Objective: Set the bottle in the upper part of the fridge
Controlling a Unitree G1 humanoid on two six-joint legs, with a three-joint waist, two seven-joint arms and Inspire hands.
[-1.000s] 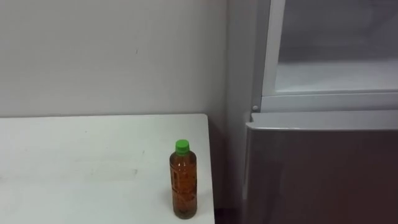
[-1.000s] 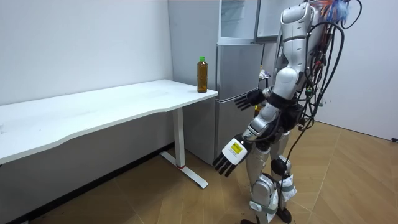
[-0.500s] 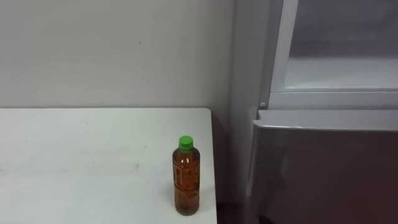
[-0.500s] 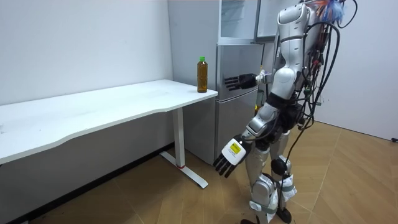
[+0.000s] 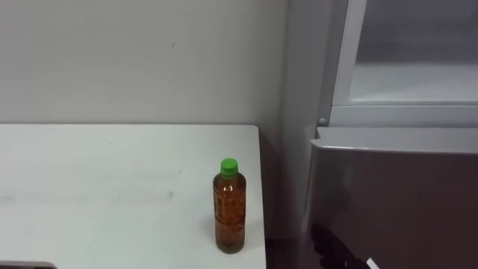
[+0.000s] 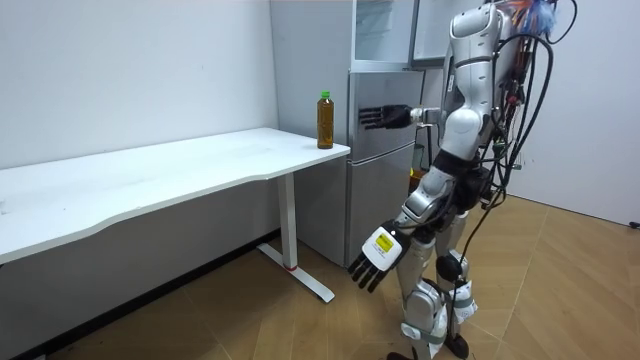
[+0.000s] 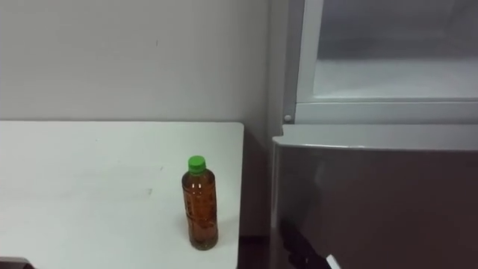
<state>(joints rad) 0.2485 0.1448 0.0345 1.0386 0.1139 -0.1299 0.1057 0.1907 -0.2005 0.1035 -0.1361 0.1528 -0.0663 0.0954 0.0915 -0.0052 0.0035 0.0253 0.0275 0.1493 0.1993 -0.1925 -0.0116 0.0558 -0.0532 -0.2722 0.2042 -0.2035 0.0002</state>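
A bottle (image 5: 230, 217) of brown drink with a green cap stands upright near the right front corner of the white table (image 5: 97, 194); in the room view the bottle (image 6: 324, 120) is at the table end beside the fridge. My right hand (image 6: 378, 117) is raised at chest height, fingers straight and open, a short way right of the bottle and apart from it. Its dark fingertips (image 5: 336, 250) show low in front of the grey lower fridge door (image 5: 396, 194). The upper fridge compartment (image 5: 414, 71) shows pale behind a white frame. My left hand (image 6: 375, 262) hangs open by my thigh.
I stand on a wood floor (image 6: 250, 320) facing the fridge (image 6: 385, 150) and the table's end. A plain white wall (image 5: 134, 60) runs behind the table. A narrow gap separates the table edge from the fridge side.
My right hand has risen from waist height to chest height and reached out toward the bottle, and its fingertips now enter the eye view. The camera has shifted slightly. The bottle has not moved.
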